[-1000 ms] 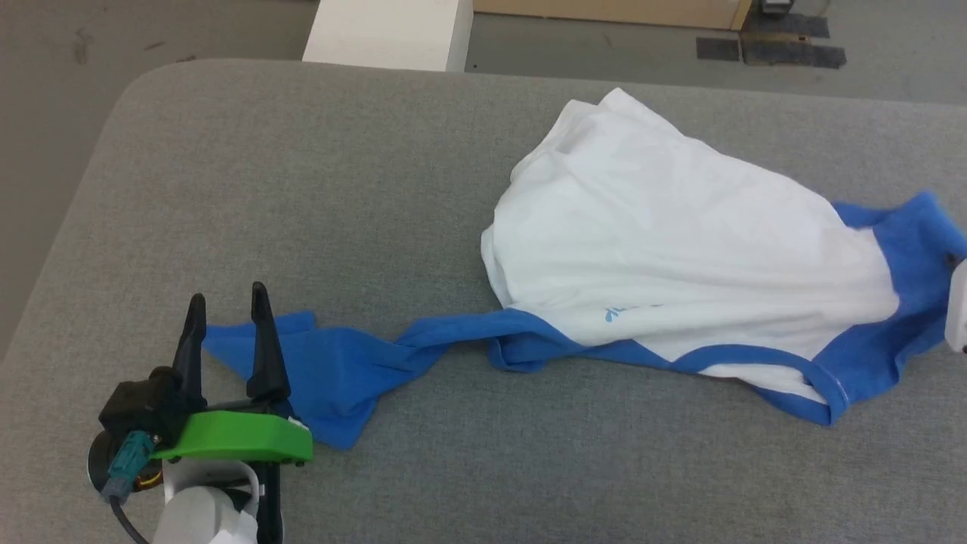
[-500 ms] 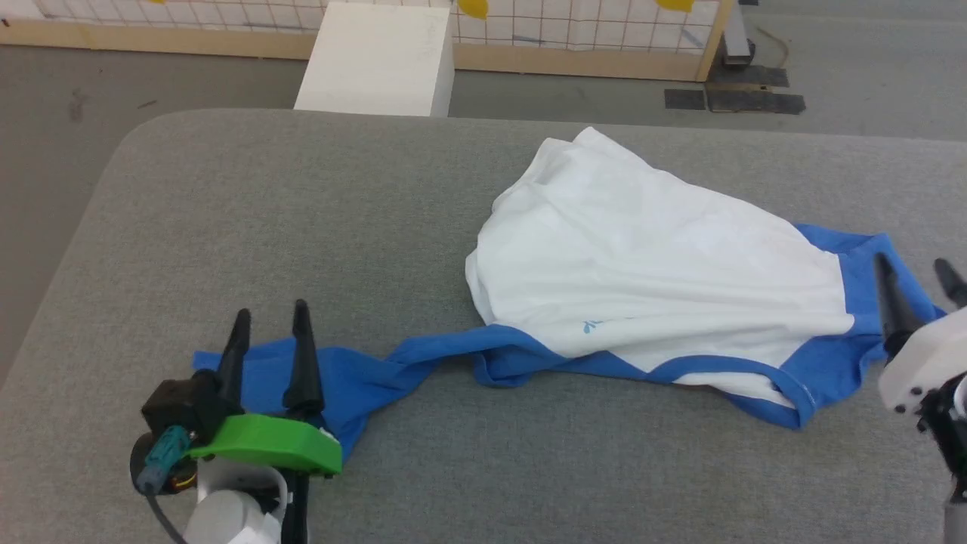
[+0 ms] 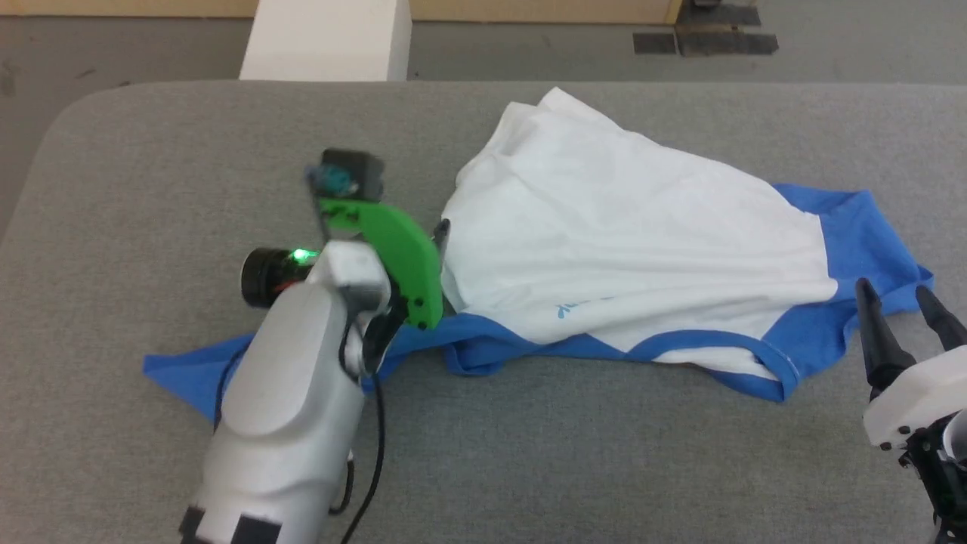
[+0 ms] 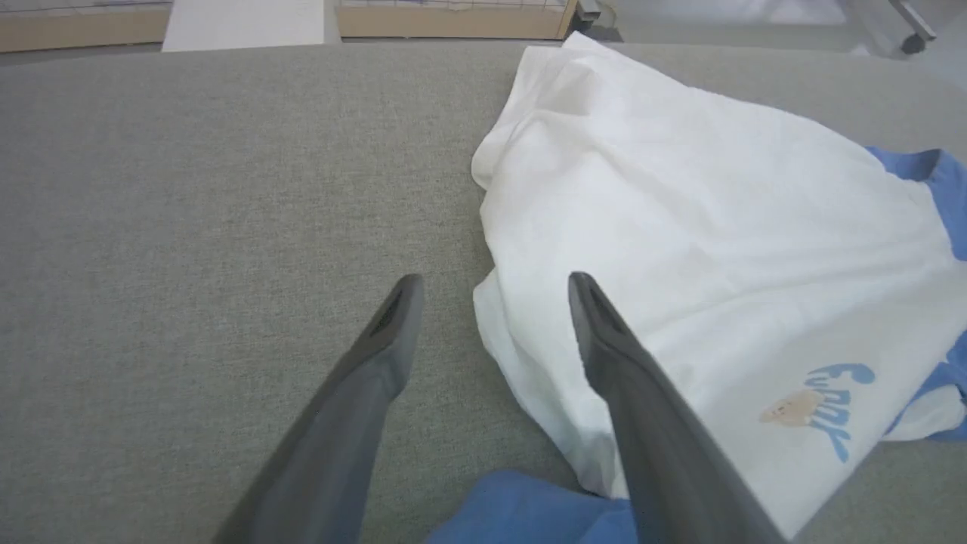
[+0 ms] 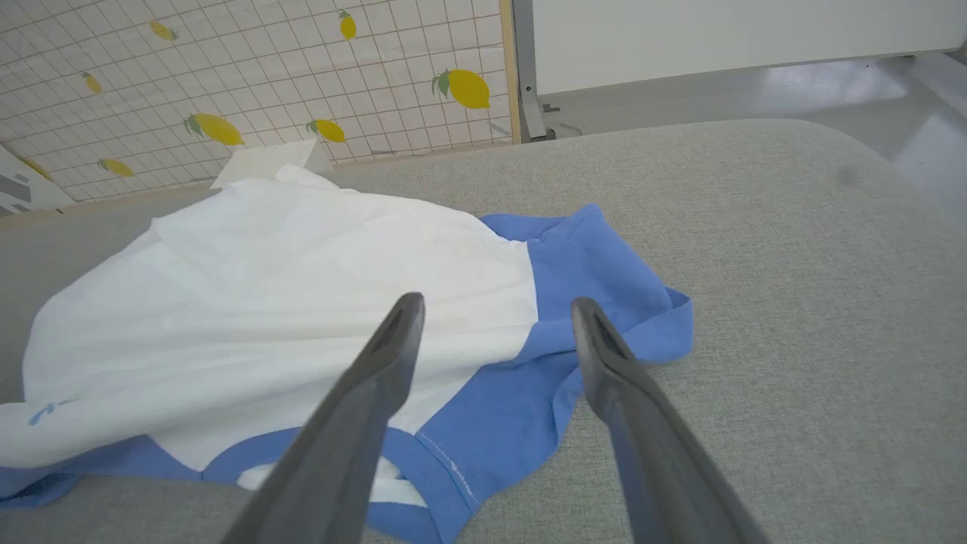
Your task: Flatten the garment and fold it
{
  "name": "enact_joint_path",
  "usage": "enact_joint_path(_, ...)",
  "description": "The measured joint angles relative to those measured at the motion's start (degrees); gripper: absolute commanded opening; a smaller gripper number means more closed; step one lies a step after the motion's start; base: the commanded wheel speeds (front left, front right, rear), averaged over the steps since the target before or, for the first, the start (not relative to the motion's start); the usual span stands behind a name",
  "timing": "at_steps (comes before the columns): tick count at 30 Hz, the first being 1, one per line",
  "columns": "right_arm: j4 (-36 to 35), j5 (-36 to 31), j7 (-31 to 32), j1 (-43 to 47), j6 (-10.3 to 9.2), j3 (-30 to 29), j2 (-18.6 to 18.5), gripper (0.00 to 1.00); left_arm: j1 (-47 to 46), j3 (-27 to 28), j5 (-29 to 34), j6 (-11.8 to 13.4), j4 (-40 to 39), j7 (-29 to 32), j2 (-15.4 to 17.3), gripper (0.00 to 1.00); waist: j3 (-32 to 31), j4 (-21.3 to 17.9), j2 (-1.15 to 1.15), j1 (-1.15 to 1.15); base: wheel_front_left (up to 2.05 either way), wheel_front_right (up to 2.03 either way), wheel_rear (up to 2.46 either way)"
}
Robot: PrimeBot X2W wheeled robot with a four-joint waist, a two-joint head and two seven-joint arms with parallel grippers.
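A: Where is the garment (image 3: 627, 227) lying?

B: It is lying crumpled on the grey padded table (image 3: 189, 151), taking up the centre and right of the head view; the white body is bunching upward toward the top centre, and one blue sleeve (image 3: 181, 370) is trailing out to the lower left, with the pale left forearm (image 3: 287, 400) crossing over it.

A: And the left gripper (image 4: 495, 281)?

B: Its fingers are standing spread apart and pinching nothing; in the left wrist view one finger is hanging over bare table, the other over the white edge of the garment (image 4: 680, 227); I cannot tell whether either is touching the cloth. The light-blue lettering (image 4: 838, 408) and the tan patch (image 4: 789, 408) are showing at the lower right of that view.

A: The right gripper (image 3: 893, 289)?

B: It is sitting at the lower right of the head view, just beside the other blue sleeve; its fingers are also spread, gripping nothing; in the right wrist view the right gripper (image 5: 496, 301) is framing the seam where white is meeting blue on the garment (image 5: 264, 302).

A: Anything behind?

B: A white box (image 3: 325, 38) is standing past the table's far edge at the upper left of the head view.
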Motion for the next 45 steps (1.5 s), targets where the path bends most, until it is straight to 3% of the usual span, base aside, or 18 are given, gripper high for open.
enact_joint_path(5, -0.27, 0.02, 0.23, -0.03, 0.0, 0.87, 0.1, 1.0, -7.32, -4.64, 2.74, 1.34, 5.69, 13.65, 0.49, 1.0, 2.56, -1.64, 0.0, 0.0, 0.0, 0.0, 0.0)
enact_joint_path(11, -0.18, 0.19, 0.07, -0.26, 0.0, 1.0, 0.1, 1.0, -8.55, -6.84, 4.11, 1.48, 9.21, 19.17, 1.12, 1.0, 5.15, -3.67, 0.0, 0.0, 0.0, 0.0, 0.0)
enact_joint_path(12, -0.14, 0.24, 0.04, -0.34, 0.0, 0.98, 0.08, 1.0, -8.53, -6.93, 4.11, 1.47, 9.6, 19.3, 1.13, 0.51, 5.56, -3.97, 0.0, 0.0, 0.0, 0.0, 0.0)
enact_joint_path(13, -0.09, 0.24, -0.09, -0.38, 0.0, 0.93, 0.02, 1.0, -8.51, -6.92, 3.91, 1.45, 9.72, 19.16, 1.12, 0.3, 5.86, -4.16, 0.0, 0.0, 0.0, 0.0, 0.0)
enact_joint_path(14, -0.04, 0.24, -0.11, -0.47, 0.0, 0.86, -0.03, 1.0, -8.51, -6.91, 3.8, 1.32, 9.7, 18.46, 1.12, 0.0, 6.2, -4.39, 0.0, 0.0, 0.0, 0.0, 0.0)
enact_joint_path(19, -0.01, 0.23, -0.43, -0.85, 0.0, 0.6, -0.19, 1.0, -8.56, -5.64, 3.38, 2.25, 9.53, 13.02, 1.15, 0.0, 7.27, -4.84, 0.0, 0.0, 0.0, 0.0, 0.0)
enact_joint_path(25, 0.16, 0.55, -0.43, -1.47, 0.0, 1.94, -0.45, 1.0, -12.04, 1.47, 2.76, 7.59, 9.09, -2.33, 2.63, 0.0, 7.97, -5.63, 0.0, 0.0, 0.0, 0.0, 0.0)
enact_joint_path(27, 0.16, 0.65, -0.42, -1.87, 0.0, 2.22, -0.75, 1.0, -14.04, 2.82, 2.77, 8.13, 9.42, -5.92, 3.45, 0.0, 8.35, -6.09, 0.0, 0.0, 0.0, 0.0, 0.0)
enact_joint_path(33, 0.16, 0.85, -0.42, -2.1, 0.0, 2.01, -1.63, 1.0, -20.7, 4.86, 2.8, 8.53, 11.88, -15.01, 4.68, 0.0, 10.29, -7.46, 0.0, 0.01, 0.0, 0.0, 0.0)
enact_joint_path(38, 0.44, 1.01, -0.46, -2.17, 0.0, 2.2, -1.67, 1.0, -25.3, 4.39, 3.31, 6.9, 13.95, -23.5, 5.05, 0.0, 12.02, -8.65, 0.0, 0.01, 0.0, 0.0, 0.0)
enact_joint_path(42, 0.82, 1.02, -0.64, -2.32, 0.0, 2.64, -1.67, 1.0, -27.1, 4.15, 2.9, 5.98, 18.94, -24.35, 4.61, 0.0, 13.04, -9.27, 0.0, 0.01, 0.0, 0.0, 0.0)
enact_joint_path(43, 0.87, 1.03, -0.65, -2.36, 0.0, 2.75, -1.69, 1.0, -27.09, 4.28, 2.69, 5.99, 20.25, -24.06, 4.41, 0.28, 13.18, -9.33, 0.0, 0.01, 0.0, 0.0, 0.0)
enact_joint_path(44, 0.97, 1.03, -0.68, -2.39, 0.0, 2.89, -1.7, 1.0, -27.08, 4.43, 2.27, 6.01, 21.82, -23.48, 4.17, 1.0, 13.28, -9.33, 0.0, 0.01, 0.0, 0.0, 0.0)
enact_joint_path(45, 1.08, 1.04, -0.68, -2.4, 0.0, 3.0, -1.71, 1.0, -27.07, 4.64, 1.7, 6.0, 22.97, -23.5, 3.9, 1.0, 13.3, -9.24, 0.0, 0.01, 0.0, 0.0, 0.0)
